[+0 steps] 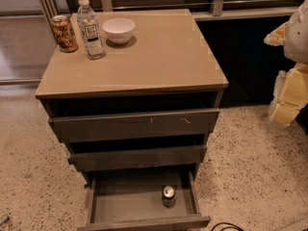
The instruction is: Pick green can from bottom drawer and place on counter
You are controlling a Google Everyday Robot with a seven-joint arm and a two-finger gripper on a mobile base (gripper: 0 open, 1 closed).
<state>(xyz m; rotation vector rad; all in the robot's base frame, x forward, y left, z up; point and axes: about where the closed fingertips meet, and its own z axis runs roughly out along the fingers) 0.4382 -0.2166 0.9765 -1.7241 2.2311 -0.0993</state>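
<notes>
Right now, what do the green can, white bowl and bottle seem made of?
The green can looks like metal: shiny silver top. The white bowl is probably glazed ceramic, perhaps plastic: smooth, opaque. The bottle looks like clear plastic: see-through, white cap. The gripper hangs at the right edge, away from them.

At the worktop's [163, 66] left edge, about midway back, stands a can [64, 32], with a bottle [91, 30] just right of it and a bowl [119, 30] right of that, also about midway back (all three set back from the front edge). Below, the bottom drawer [120, 203] juts forward under two drawers [134, 125]; a second can [168, 196] stands upright inside, right of middle. The claw [288, 97] hangs beyond the worktop's right edge.
</notes>
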